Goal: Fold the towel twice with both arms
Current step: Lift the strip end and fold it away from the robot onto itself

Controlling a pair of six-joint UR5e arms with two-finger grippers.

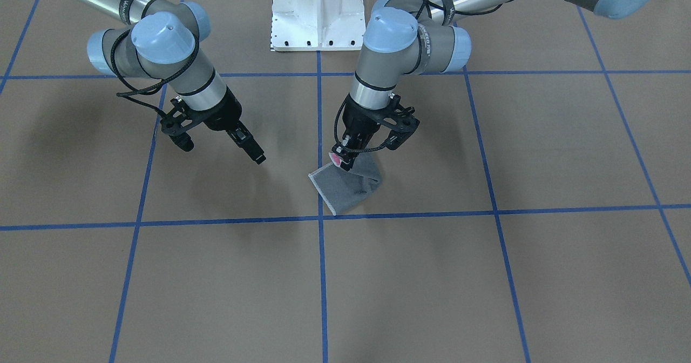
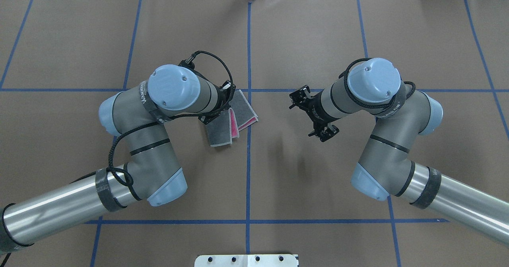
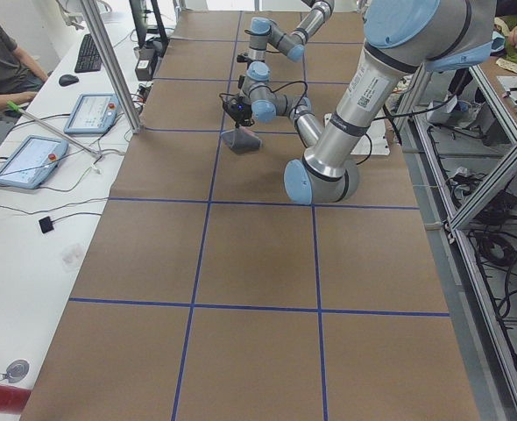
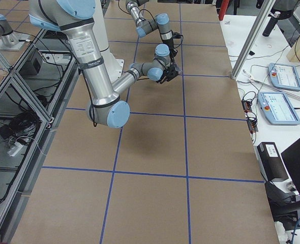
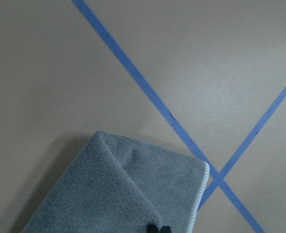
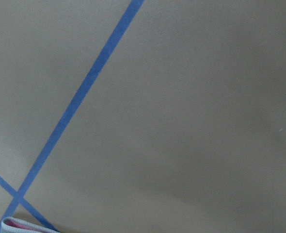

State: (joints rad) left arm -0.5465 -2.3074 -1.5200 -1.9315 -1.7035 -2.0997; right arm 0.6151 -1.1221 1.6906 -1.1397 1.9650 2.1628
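One towel (image 1: 348, 190); two arms (image 2: 151, 140) (image 2: 389, 140).

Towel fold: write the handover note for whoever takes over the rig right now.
Left gripper: shut on a raised corner of the towel, with pink showing at the pinch.
Right gripper: off the towel, holding nothing, above the bare table. It is open.
Towel: by the centre tape line. The rest of it lies on the table in layers, grey side up.
Done: the first fold appears to be in.
Left: lay the held corner over to finish the second fold, then release.
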